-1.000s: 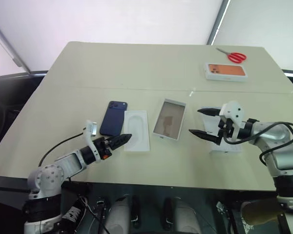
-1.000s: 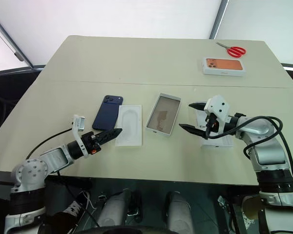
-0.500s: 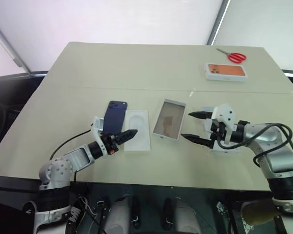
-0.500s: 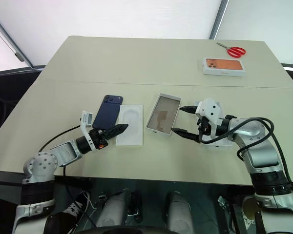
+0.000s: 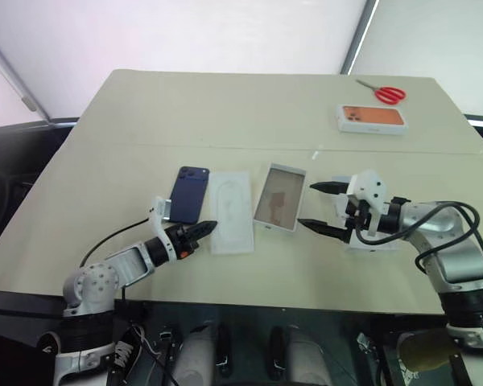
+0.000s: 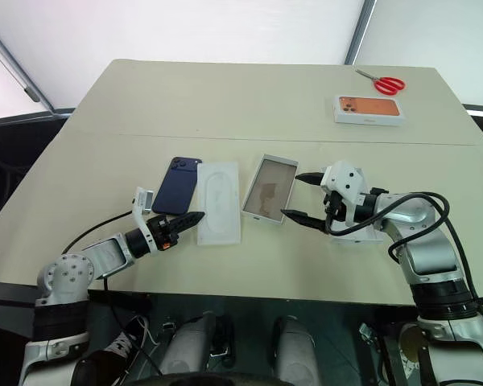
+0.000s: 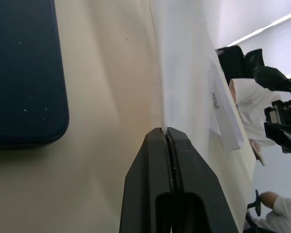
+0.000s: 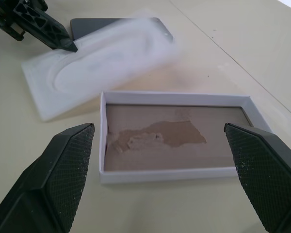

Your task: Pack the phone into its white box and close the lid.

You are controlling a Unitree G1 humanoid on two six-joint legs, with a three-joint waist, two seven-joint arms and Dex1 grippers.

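Head cam: phone flat on table, back up. Just right of it the insert, skewed, then the box, open, brown floor showing. Left gripper pinched on the insert's left long edge. Right gripper spread wide, just right of the box and not touching it. Lid mostly hidden behind the right gripper. Far right corner: orange-picture box and red scissors.

Left wrist: fingers pressed together with the insert's thin white edge clamped between the tips; phone just beside, lying flat.

Right wrist: fingers wide apart, box between them. Beyond it the insert is tilted, with the left gripper on its long edge and the phone behind.
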